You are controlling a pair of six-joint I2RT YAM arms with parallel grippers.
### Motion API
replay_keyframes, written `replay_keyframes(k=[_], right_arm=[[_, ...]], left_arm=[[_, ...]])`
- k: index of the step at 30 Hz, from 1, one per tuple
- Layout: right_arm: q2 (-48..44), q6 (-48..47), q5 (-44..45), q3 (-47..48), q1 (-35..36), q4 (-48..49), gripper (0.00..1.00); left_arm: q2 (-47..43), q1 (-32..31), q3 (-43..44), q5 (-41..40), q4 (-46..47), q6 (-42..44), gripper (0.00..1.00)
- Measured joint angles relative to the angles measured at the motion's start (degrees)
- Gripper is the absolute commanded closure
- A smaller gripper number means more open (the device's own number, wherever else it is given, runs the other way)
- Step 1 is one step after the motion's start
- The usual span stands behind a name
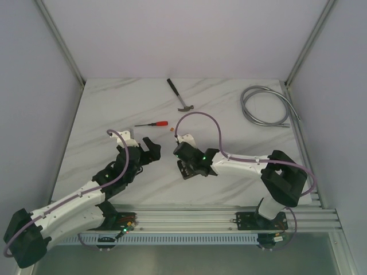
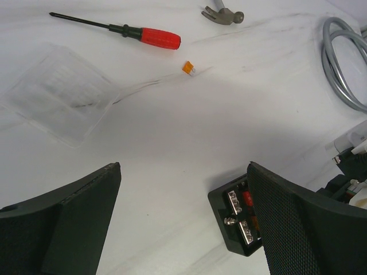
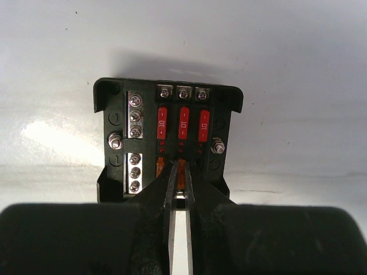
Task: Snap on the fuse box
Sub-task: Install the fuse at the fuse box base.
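Note:
The fuse box (image 3: pixel 114 103) is a small black square box lying open-faced on the white table, with three red fuses (image 3: pixel 183 123) in its upper slots and orange ones below. My right gripper (image 3: pixel 181 172) reaches down into it, its fingers pinched on an orange fuse (image 3: pixel 182 167) in the middle lower slot. From above, that gripper (image 1: pixel 186 161) covers most of the fuse box (image 1: pixel 184 171). My left gripper (image 2: pixel 183 172) hangs wide open and holds nothing, just left of the fuse box (image 2: pixel 235 215). A clear plastic cover (image 2: pixel 60 94) lies flat on the table further left.
A red-handled screwdriver (image 2: pixel 149 35) and a loose orange fuse (image 2: pixel 188 69) lie beyond the box. A hammer (image 1: pixel 180 97) rests at the back middle. A coiled grey hose (image 1: pixel 266 106) sits at the back right. Grey walls enclose the table.

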Motion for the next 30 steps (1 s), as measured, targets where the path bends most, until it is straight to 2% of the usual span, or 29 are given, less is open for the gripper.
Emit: replay_keyframes(k=[17,24,30], right_arm=[[-1.4,-0.4,2.3,-2.7,1.5,2.8,1.00],[-6.1,2.0,-1.5,-8.3,-1.0,7.5,1.00],[-4.8,1.4,-2.4,-7.2,-1.4,6.6,1.00]], left_arm=[[-0.5,0.2,0.0,0.0,-0.2,-0.2,0.00],[-1.2,0.2,-0.2,0.0,-0.2,-0.2,0.00],[-1.2,0.2,-0.2,0.0,-0.2,-0.2,0.00]])
